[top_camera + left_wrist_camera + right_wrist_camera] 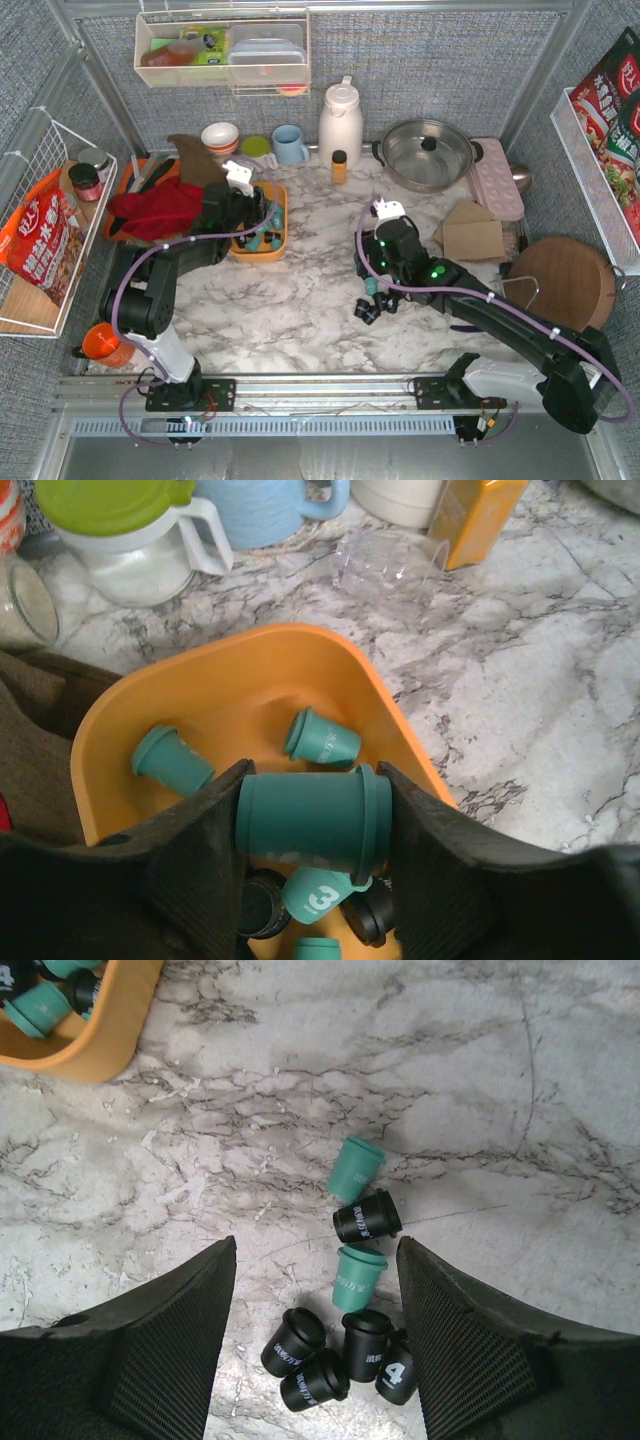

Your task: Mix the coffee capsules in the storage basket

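The orange-yellow storage basket (277, 246) (200, 670) stands left of centre, with teal coffee capsules (172, 760) and black ones (262, 905) lying in it. My left gripper (312, 825) (256, 226) hangs over the basket, opening, with a teal capsule (300, 818) sideways between its pads. My right gripper (315, 1330) (369, 254) is open well above a loose group of capsules on the marble: teal ones (358, 1276) and several black ones (293, 1342). Nothing is between its fingers. One corner of the basket (110, 1040) shows in the right wrist view.
A red cloth (155, 208) lies left of the basket. Along the back stand a blue mug (289, 144), a white kettle (340, 122), a small orange bottle (339, 166) and a lidded pot (428, 152). A cardboard piece (472, 232) and a round wooden board (565, 282) sit at right.
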